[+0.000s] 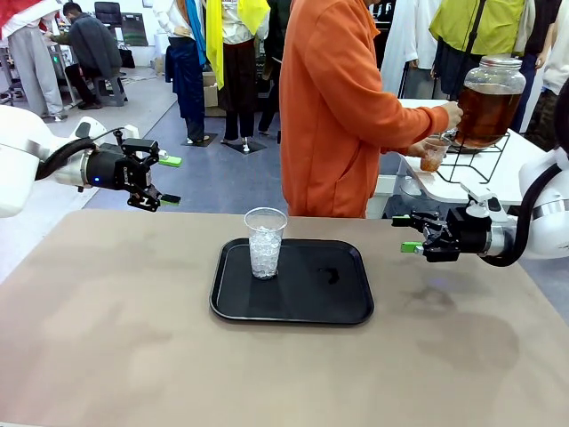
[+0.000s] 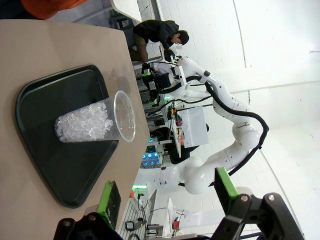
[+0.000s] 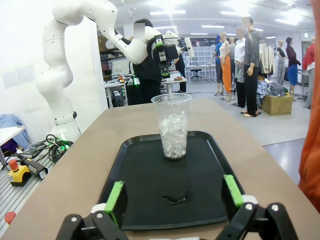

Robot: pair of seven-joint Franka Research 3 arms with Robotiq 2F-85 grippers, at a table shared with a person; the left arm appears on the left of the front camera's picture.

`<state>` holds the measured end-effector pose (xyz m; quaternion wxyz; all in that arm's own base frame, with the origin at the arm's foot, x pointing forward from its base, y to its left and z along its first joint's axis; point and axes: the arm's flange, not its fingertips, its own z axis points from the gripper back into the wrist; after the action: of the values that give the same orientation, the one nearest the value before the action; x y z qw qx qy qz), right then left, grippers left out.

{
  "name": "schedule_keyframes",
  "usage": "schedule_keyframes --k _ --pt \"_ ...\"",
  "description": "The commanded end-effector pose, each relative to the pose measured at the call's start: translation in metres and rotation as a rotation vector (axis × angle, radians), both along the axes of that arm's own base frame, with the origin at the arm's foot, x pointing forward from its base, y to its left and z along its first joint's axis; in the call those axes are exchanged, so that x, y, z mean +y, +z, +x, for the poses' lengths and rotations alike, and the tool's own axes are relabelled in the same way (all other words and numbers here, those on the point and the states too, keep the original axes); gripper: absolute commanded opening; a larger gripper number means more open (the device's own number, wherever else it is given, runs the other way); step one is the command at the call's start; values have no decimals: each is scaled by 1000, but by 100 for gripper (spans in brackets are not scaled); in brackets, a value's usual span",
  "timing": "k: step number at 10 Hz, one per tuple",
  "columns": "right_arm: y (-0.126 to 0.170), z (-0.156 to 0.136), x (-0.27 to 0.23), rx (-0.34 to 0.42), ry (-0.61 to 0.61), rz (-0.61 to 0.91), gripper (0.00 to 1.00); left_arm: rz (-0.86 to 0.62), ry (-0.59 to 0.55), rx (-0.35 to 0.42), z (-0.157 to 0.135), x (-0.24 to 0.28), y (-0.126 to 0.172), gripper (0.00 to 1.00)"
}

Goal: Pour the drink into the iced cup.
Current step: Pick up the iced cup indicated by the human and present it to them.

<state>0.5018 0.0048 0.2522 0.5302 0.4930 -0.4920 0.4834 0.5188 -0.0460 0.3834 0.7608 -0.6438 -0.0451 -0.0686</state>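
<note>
On the black tray (image 1: 342, 298), the iced cup (image 1: 265, 243) stands upright, untouched.

Clear plastic cup (image 1: 265, 245), seemingly matt tray (image 1: 307, 298)

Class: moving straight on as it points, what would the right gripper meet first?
Probably the iced cup on the black tray, centred ahead of the right gripper; depth is unclear.

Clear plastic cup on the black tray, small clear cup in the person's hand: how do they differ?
The clear plastic cup holds ice; the small clear cup holds amber drink. The plastic cup stands on the black tray; the small cup is in the person's hand. Both are transparent.
</note>
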Motion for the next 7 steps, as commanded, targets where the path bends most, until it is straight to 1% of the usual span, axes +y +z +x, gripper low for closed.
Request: schedule_keyframes --k 1,7 --pt "2 0 0 -4 1 2 100 -8 4 3 0 0 2 100" --pt "2 0 0 -4 1 2 100 -8 4 3 0 0 2 100"
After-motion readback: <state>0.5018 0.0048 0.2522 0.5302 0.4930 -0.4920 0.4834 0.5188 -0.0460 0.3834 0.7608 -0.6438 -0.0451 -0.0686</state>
